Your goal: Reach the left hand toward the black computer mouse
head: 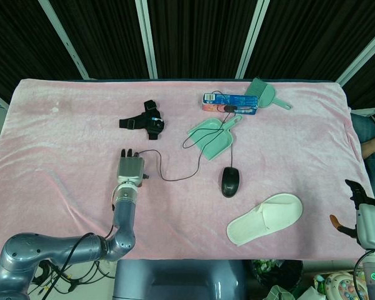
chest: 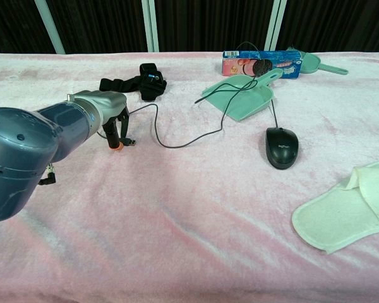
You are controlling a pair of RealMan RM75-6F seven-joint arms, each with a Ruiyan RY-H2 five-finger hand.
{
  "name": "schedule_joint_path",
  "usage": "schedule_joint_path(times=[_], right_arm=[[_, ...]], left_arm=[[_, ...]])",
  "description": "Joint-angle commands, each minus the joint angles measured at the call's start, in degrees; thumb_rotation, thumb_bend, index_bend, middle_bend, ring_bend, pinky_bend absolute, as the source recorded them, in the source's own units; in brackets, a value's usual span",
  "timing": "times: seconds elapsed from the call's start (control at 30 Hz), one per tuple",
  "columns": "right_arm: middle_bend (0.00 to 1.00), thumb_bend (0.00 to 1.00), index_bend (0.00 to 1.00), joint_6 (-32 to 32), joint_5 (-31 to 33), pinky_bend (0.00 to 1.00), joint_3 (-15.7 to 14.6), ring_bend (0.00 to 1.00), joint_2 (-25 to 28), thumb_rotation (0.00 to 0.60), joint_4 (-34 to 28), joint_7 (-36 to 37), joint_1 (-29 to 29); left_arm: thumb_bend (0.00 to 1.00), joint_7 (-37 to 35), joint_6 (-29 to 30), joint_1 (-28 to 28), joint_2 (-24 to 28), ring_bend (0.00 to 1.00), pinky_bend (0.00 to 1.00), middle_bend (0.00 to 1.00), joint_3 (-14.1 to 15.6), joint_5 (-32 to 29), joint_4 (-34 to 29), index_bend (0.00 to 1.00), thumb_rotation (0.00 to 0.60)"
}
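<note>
Mouse point(head: 230, 182) sits mid-table, btwn the green dustpan point(head: 214, 137) and the white slipper point(head: 265, 218), well apart from the left hand point(head: 130, 169), which holds nothing, fingers hanging down over the cloth. Best path IMO: sweep across low but above the cord point(head: 175, 176) — snag risk. Open cloth btwn them; table point(head: 62, 119) edges far. Right hand point(head: 365, 215) parked off the edge, grip unclear.

slipper point(chest: 344, 214): cut off at right | right hand point(head: 365, 215): partly cropped
</note>
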Motion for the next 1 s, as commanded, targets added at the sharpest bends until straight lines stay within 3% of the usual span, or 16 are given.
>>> schedule_joint_path(times=[0.03,1.0], right_arm=[[0.13,0.16,0.14,0.03,-0.01,0.28,0.00,0.33,0.00,0.600,0.00,-0.02,-0.01],[0.13,0.16,0.14,0.84,-1.40,0.28,-0.23,0.33,-0.15,0.600,0.83,-1.16,0.09]], left_arm=[[0.38,0.02,-0.07,0.07,-0.02,0.03,0.02,0.19,-0.02,-0.03,0.04,0.57,0.600],[0.38,0.23,0.01,0.48,0.01,0.03,0.02,0.19,-0.58,0.37,-0.22,0.58,0.600]])
